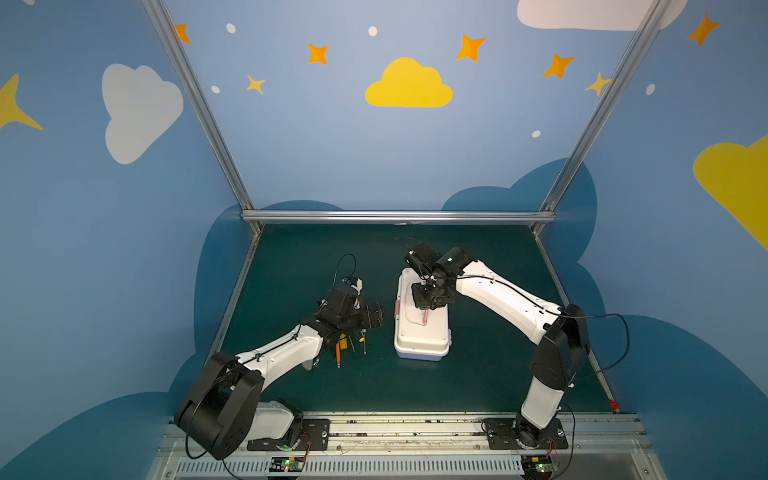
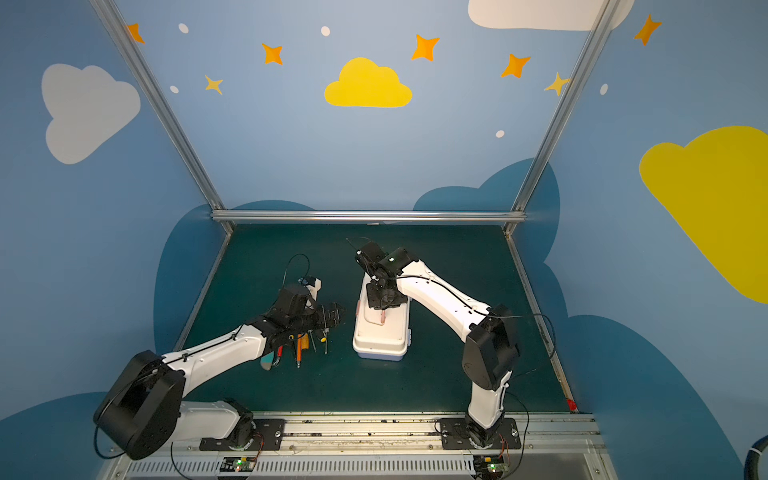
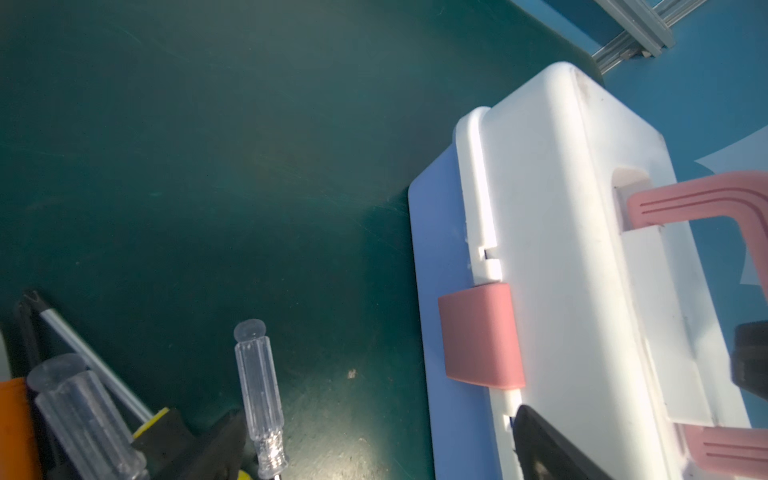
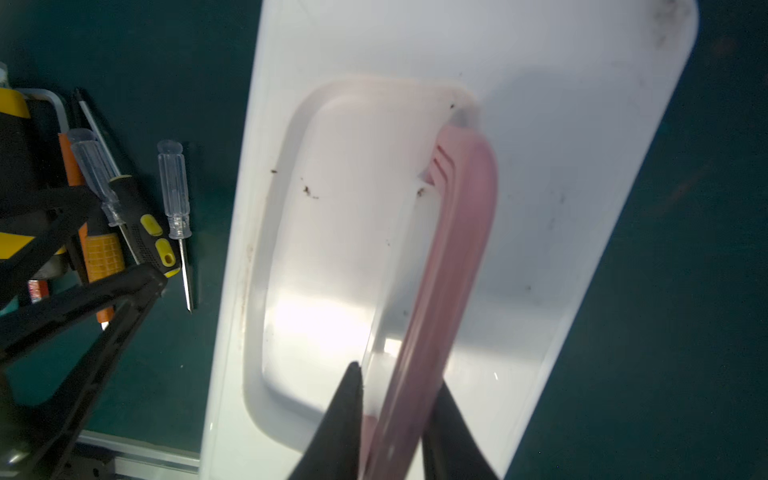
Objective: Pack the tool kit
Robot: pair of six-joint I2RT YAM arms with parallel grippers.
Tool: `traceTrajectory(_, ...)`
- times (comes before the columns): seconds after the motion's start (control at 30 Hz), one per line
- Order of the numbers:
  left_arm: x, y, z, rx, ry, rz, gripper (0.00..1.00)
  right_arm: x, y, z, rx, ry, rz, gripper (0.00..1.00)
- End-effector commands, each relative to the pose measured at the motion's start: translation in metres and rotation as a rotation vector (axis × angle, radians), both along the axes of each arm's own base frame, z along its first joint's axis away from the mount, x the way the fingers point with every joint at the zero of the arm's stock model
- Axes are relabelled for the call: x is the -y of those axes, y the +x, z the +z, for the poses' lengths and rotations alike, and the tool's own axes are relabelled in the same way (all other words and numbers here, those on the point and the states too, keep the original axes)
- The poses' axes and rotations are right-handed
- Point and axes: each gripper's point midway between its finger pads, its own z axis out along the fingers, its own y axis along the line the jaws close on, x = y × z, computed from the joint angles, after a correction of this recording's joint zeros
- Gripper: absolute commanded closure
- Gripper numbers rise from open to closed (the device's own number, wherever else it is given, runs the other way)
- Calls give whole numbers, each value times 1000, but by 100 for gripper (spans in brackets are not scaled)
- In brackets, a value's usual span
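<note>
The tool kit [image 1: 420,336] [image 2: 380,338] is a white case on a lavender-blue base [image 3: 432,291], standing mid-table with its lid down. Its pink latch [image 3: 480,336] [image 1: 397,307] faces left. The pink handle [image 4: 461,257] [image 3: 702,199] stands up from the lid, and my right gripper [image 4: 399,399] [image 1: 424,309] [image 2: 382,309] is shut on it from above. My left gripper [image 3: 382,449] [image 1: 376,316] [image 2: 336,313] hovers open just left of the latch side, holding nothing. Loose tools [image 1: 345,347] [image 2: 299,345] lie under the left wrist: clear-handled screwdrivers [image 3: 259,390] [image 4: 174,191], an orange wrench [image 4: 102,253], and a black-and-yellow screwdriver [image 4: 145,237].
The green mat [image 1: 478,374] is fenced by aluminium rails [image 1: 395,216] at the back and sides. The arm bases sit on the front rail [image 1: 395,428].
</note>
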Motion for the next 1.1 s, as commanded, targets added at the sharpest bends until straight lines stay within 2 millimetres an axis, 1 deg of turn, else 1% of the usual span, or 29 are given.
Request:
traceTrajectory(0.0,-1,3,10,30,-26,23,0,-1,-2,6,3,45,-15,83)
traceTrajectory(0.13,-4,5,11,11,-44,65,0,-4,-2,9,5,75,-8,92)
traceTrajectory(0.23,-4,6,15,2,-68,65,0,-11,-2,10,0,115,5,100)
traceTrajectory(0.3,-6,7,18,2,-69,69,0,-20,-1,12,-4,172,17,100)
traceTrajectory(0.4,-11,8,25,10,-85,77,0,-41,-1,20,-19,297,50,100)
traceTrajectory(0.5,-17,7,32,14,-97,84,0,-63,0,34,-39,451,92,100)
traceTrajectory(0.6,-19,2,33,-28,-126,73,0,-77,-3,47,-67,597,137,100)
traceTrajectory(0.67,-19,0,35,-41,-125,59,0,-80,-3,52,-91,680,159,100)
traceTrajectory(0.73,-20,-2,40,-33,-114,50,0,-81,-1,51,-120,773,167,100)
traceTrajectory(0.83,-21,-3,48,-22,-117,50,0,-75,6,46,-157,925,163,100)
traceTrajectory(0.93,-15,-4,57,-14,-156,31,0,-60,14,37,-175,993,133,100)
traceTrajectory(1.07,-9,-6,63,-26,-193,25,0,-33,16,29,-161,977,101,100)
